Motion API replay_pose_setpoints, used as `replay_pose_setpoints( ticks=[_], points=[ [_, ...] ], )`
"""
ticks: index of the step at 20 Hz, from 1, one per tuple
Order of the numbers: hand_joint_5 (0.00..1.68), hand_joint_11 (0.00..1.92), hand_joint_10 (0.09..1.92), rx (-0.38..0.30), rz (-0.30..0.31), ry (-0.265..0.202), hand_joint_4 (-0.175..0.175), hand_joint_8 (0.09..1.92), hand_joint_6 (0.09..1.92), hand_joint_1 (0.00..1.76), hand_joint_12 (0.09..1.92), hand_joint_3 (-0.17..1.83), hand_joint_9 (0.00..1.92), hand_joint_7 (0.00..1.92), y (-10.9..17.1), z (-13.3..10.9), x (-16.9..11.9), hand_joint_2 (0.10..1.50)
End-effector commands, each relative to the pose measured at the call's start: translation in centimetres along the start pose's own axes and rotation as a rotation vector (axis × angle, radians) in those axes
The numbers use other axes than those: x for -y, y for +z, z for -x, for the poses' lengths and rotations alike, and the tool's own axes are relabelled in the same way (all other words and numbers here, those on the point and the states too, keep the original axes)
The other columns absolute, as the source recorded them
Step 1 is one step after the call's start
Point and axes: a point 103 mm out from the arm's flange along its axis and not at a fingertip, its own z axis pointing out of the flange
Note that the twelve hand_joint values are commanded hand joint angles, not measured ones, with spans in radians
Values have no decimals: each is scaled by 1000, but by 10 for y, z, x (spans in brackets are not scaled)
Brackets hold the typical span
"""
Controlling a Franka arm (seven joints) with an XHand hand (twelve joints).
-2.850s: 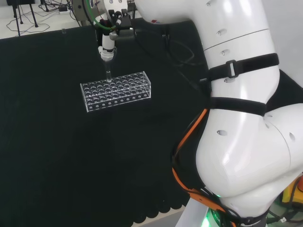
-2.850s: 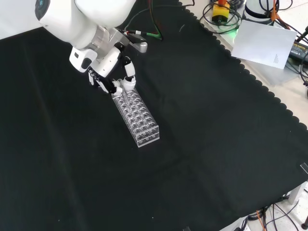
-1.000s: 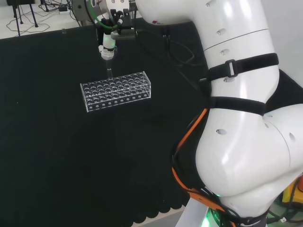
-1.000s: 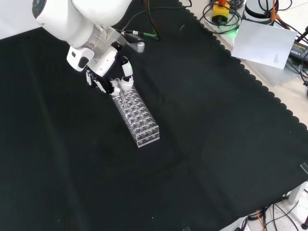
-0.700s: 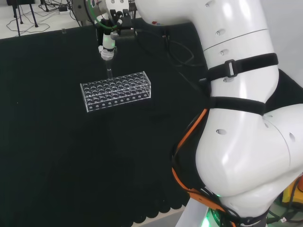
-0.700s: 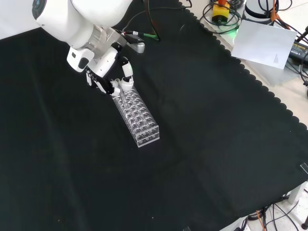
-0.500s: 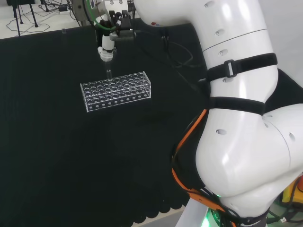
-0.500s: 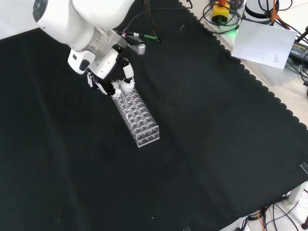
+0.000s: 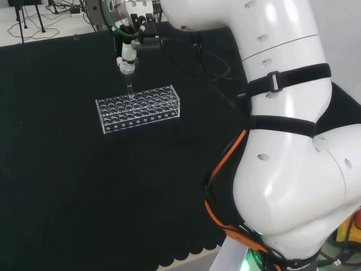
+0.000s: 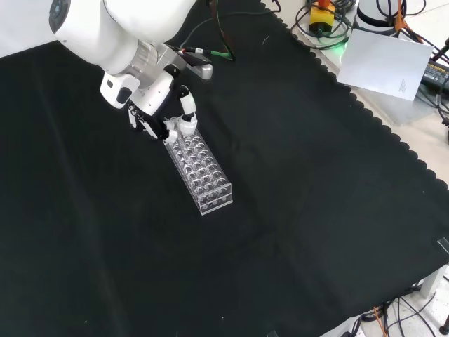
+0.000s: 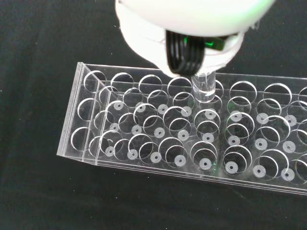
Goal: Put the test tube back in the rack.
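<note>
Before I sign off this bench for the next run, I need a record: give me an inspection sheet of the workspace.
Surface: black cloth, scalloped edge.
Job's things: clear rack; test tube upright, its tip at the rack's holes on the far row in the head view.
Clutter: white sheet off the cloth.
Hand: hand curled round the tube's top.
Cables: black and green leads on the cloth behind the hand.
Surroundings: stands and cables on the floor beyond.
</note>
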Motion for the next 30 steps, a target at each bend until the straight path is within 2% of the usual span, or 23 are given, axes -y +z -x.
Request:
replay_pose_setpoints(
  ticks=[1,30],
  points=[
    [1315,731,147,-9,-9,1,-175,764,564,1434,1236,696,1444,1384,6,0,1,591],
    [1316,733,144,-36,-40,31,-175,760,561,1434,1236,696,1446,1386,24,9,-5,590]
  ],
)
